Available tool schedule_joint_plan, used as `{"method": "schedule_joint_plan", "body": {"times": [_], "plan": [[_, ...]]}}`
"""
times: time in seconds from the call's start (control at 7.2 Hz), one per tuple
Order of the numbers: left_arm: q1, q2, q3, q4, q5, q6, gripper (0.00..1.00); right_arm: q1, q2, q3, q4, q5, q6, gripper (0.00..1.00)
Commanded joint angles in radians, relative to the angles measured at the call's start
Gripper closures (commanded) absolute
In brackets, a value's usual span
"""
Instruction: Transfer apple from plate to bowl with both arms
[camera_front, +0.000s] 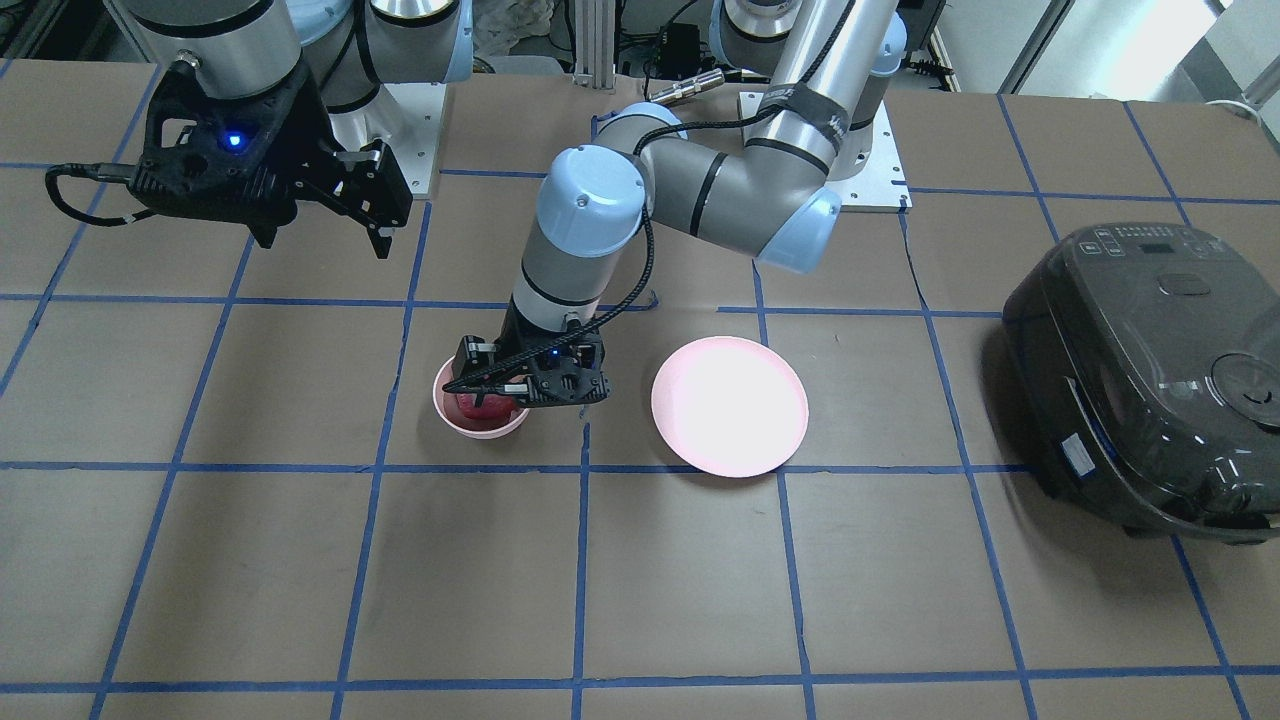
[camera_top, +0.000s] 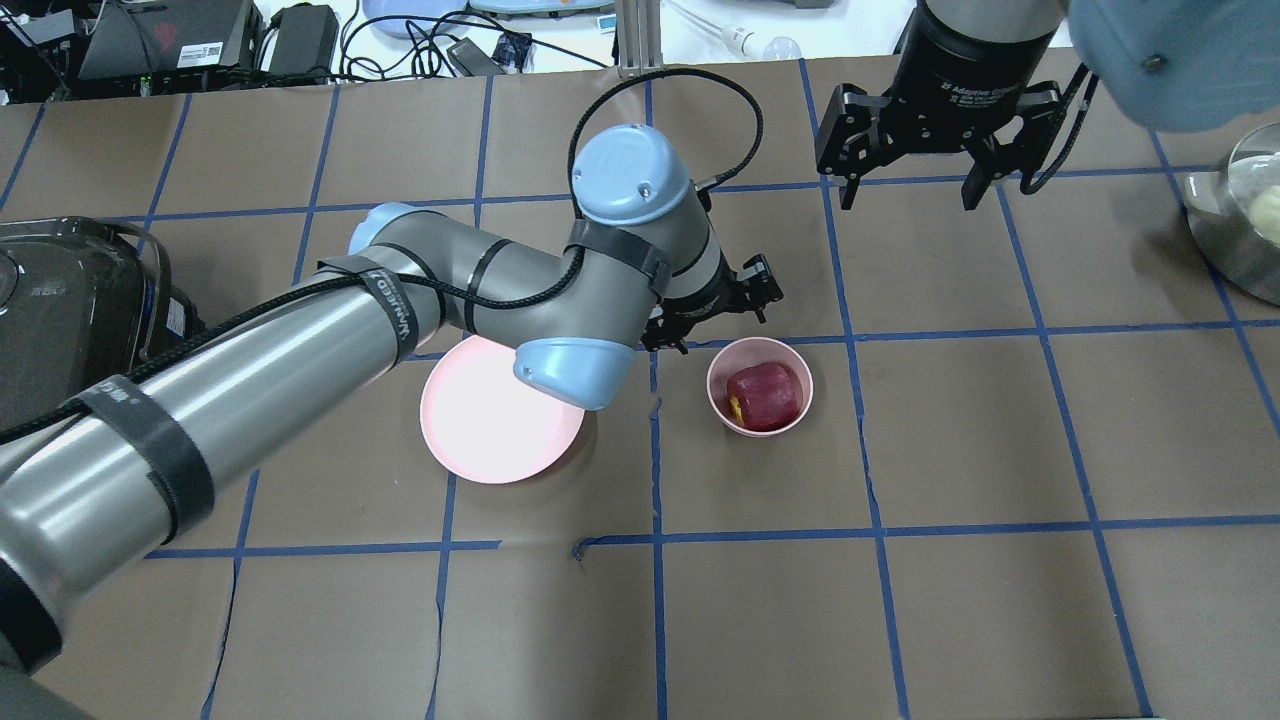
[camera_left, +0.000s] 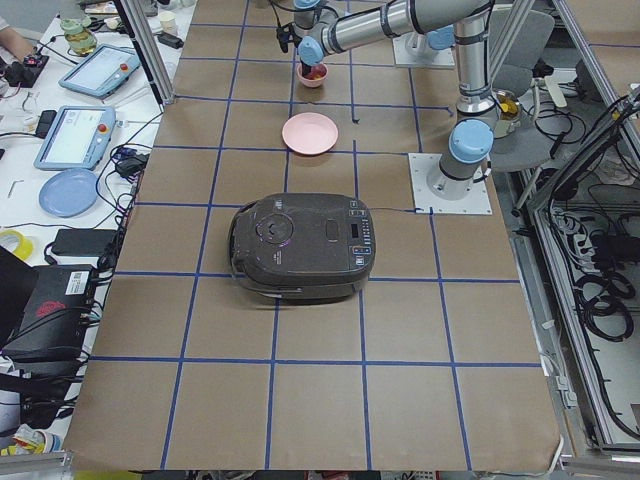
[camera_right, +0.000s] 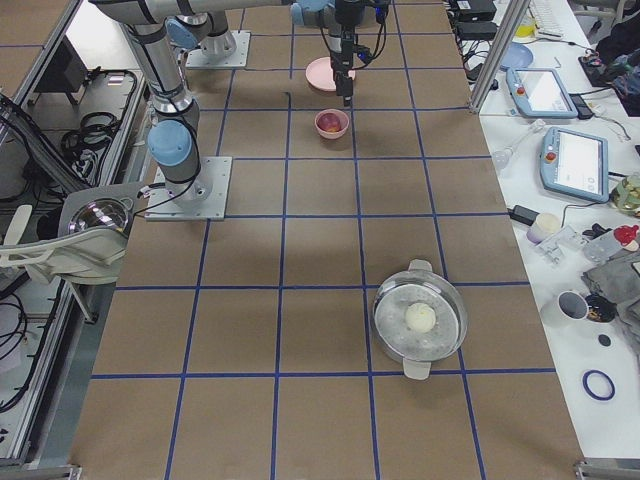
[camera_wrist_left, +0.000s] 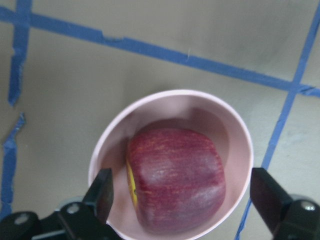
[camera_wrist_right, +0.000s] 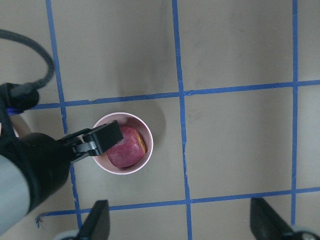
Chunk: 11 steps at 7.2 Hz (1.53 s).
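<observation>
One fixed camera faces the robot across the tabletop (camera_front: 300, 560) and looks steeply down. Another looks forward from behind the robot's shoulders. Two far cameras sight along the tabletop from its left and right ends. Both wrist cameras look straight down, the left one very near the bowl (camera_wrist_left: 212, 120), the right one higher. All six views share the bowl.

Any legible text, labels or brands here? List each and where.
"2F Adaptive Gri…", white print on the black collar above the right end effector; ending unclear.
White lettering on the black strap around the silver-grey left arm: too blurred.
Labels on the dark rice cooker's control panel: too small.
</observation>
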Motion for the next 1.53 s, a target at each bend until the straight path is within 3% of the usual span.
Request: {"method": "schedule_joint_plan", "body": {"times": [0.0, 0.14, 0.56, 0.69, 0.83, 1.39], "plan": [[0.079, 0.08, -0.012, -0.142, -0.005, 0.235, 0.13, 0.0, -0.001, 0.0, 0.0, 0.0, 0.0, 0.0], [0.14, 0.152, 0.006, -0.231, -0.004, 0.301, 0.0, 0.0, 0.001, 0.0, 0.0, 0.0, 0.0, 0.0], [0.422, 0.306, 0.169, -0.683, 0.001, 0.656, 0.0, 0.0, 0.001, 0.0, 0.0, 0.0, 0.0, 0.0], [0.465, 0.324, 0.219, -0.75, 0.124, 0.675, 0.0, 0.0, 0.001, 0.002, 0.0, 0.0, -0.002, 0.0], [0.452, 0.331, 0.239, -0.752, 0.265, 0.708, 0.0, 0.0, 0.001, 0.002, 0.0, 0.0, 0.0, 0.0], [0.407, 0.355, 0.241, -0.749, 0.233, 0.709, 0.0, 0.0, 0.001, 0.002, 0.0, 0.002, 0.0, 0.0]]}}
